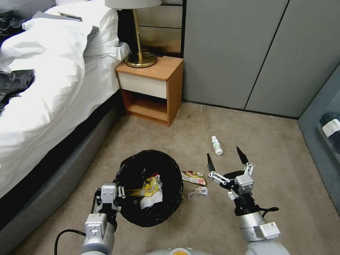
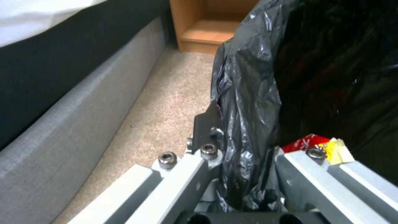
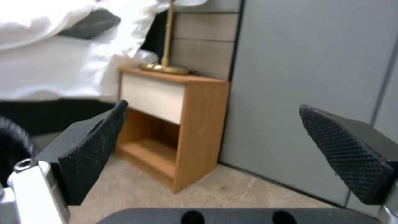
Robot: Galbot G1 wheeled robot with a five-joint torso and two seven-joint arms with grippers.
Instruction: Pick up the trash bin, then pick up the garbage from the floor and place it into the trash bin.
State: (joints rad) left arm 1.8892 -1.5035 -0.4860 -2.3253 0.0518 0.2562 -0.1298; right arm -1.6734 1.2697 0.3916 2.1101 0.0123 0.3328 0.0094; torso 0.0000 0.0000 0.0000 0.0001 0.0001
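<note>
Clamped on the rim of the trash bin [image 1: 150,187], the left pincer [image 1: 118,194] held it just beside the bed; the right pincer [image 1: 226,159] hovered spread wide above the carpet. Collecting looked underway: next, a descent onto the snack wrapper [image 1: 194,177] or the small white bottle [image 1: 216,145], lying with its cap toward the wall.

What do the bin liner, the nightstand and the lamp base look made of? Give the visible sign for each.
Bin liner: thin black plastic film, by its glossy crinkles and folds where the left gripper clamps the rim. Nightstand: wood or wood-look laminate, with an even orange-brown grain and a smooth cream drawer front; which one is unclear. Lamp base: likely brass-toned metal, polished, with bright reflections.
</note>
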